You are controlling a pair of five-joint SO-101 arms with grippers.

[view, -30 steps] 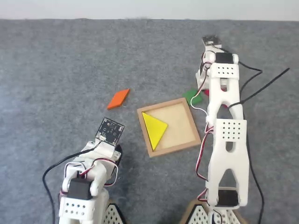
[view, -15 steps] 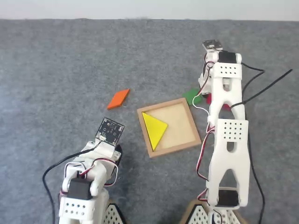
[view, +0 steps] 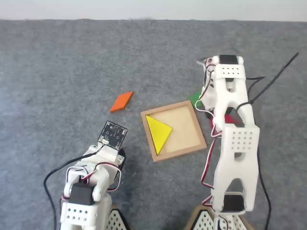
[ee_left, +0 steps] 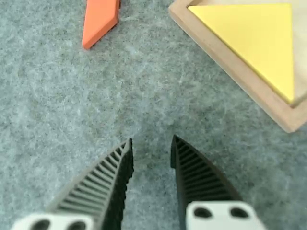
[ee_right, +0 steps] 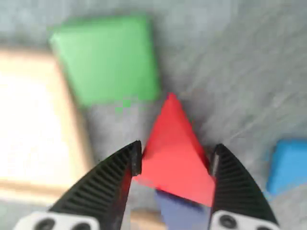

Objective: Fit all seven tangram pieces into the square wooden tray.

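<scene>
- Right wrist view: right gripper closed, jaws holding red triangle.
- Stay closed squarely on its slanted edges, or the piece may slip out.
- Green square and blue piece near; wooden tray rim just beside.
- Tray holds yellow triangle, with free room beside it.
- Left gripper narrowly parted over carpet.

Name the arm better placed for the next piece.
Right: its closed end effector holds the red triangle; the left end effector hangs over bare mat, short of the orange piece.
</scene>
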